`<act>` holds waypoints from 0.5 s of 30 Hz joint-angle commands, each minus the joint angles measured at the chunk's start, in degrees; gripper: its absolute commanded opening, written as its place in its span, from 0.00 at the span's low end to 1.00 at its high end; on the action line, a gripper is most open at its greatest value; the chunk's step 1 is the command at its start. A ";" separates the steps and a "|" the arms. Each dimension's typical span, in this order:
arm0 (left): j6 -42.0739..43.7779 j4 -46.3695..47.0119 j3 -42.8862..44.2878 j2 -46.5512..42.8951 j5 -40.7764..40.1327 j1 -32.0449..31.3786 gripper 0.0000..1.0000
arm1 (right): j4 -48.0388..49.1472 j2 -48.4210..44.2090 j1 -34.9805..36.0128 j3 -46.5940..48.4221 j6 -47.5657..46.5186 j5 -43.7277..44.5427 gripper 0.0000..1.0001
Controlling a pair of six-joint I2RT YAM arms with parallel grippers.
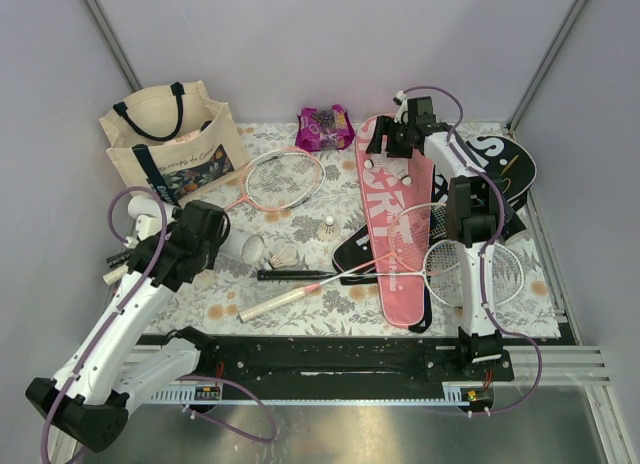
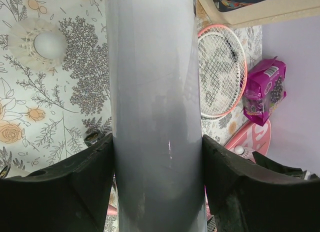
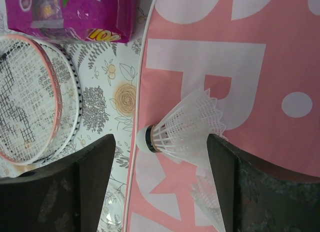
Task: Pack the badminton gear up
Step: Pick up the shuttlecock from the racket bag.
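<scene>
My left gripper (image 1: 222, 242) (image 2: 157, 142) is shut on a long white tube (image 1: 243, 247) (image 2: 155, 92) high over the floral mat. My right gripper (image 1: 398, 144) (image 3: 159, 142) is open, its jaws either side of a white shuttlecock (image 3: 182, 127) that lies on its side on the pink "SPORT" cover (image 1: 395, 234) (image 3: 250, 67). The skirt reaches the right finger; the left finger is apart. A second shuttlecock (image 3: 212, 204) lies just below. Two more shuttlecocks (image 1: 330, 227) (image 1: 285, 256) lie mid-mat. A pink-rimmed racket (image 1: 285, 179) and white rackets (image 1: 470, 269) lie flat.
A cream tote with navy handles (image 1: 170, 139) stands at the back left. A purple-pink snack packet (image 1: 325, 127) (image 3: 75, 12) lies at the back centre. A black cover (image 1: 505, 164) lies at the back right. Racket handles (image 1: 290, 289) cross the mat's front.
</scene>
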 commanded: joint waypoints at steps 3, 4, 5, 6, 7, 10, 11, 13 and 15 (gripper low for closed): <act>-0.98 3.24 1.22 1.22 -2.85 1.15 0.14 | 4.81 -3.05 -0.02 1.36 2.25 -0.10 0.83; -0.72 3.59 1.04 1.40 -2.68 1.32 0.14 | 4.99 -3.14 0.06 1.45 2.16 -0.02 0.83; -0.54 3.86 1.04 1.40 -2.41 1.50 0.13 | 5.08 -3.23 -0.11 1.53 1.99 0.16 0.83; -0.28 4.03 0.95 1.57 -2.24 1.68 0.14 | 5.34 -3.49 -0.20 1.88 1.90 0.16 0.83; -0.10 4.21 0.95 1.75 -2.23 1.94 0.13 | 5.25 -3.49 -0.38 2.32 1.90 0.25 0.83; 0.34 4.74 0.69 2.10 -1.88 2.20 0.13 | 5.60 -4.02 -1.08 3.64 1.55 1.12 0.83; 0.34 4.82 0.43 2.19 -1.80 2.29 0.13 | 5.87 -4.19 -1.17 3.91 1.28 2.26 0.83; 0.34 5.26 0.08 2.28 -1.36 2.55 0.13 | 5.78 -4.02 -1.61 4.70 1.10 3.06 0.83; 0.25 5.44 -0.01 2.45 -1.18 2.64 0.13 | 5.61 -3.49 -1.96 5.40 2.07 2.19 0.84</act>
